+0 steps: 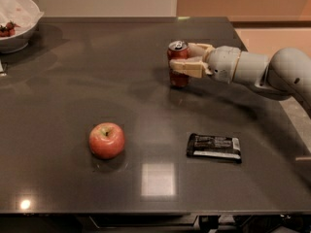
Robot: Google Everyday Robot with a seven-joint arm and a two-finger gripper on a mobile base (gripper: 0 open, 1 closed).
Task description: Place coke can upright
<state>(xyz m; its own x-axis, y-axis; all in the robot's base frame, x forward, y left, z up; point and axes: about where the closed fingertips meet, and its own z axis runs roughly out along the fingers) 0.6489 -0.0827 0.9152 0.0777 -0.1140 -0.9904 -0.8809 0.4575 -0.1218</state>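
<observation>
Coke can (179,78) stands upright on the table (97,72), far right, between the opening jaws of the gripper (181,55).

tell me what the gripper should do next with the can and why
Probably keep opening the fingers and let go. The gripper, over the far side of the table, is opening around the coke can, which stands upright, silver top up, its base apparently on the surface. The apple and snack bar lie well clear.
</observation>
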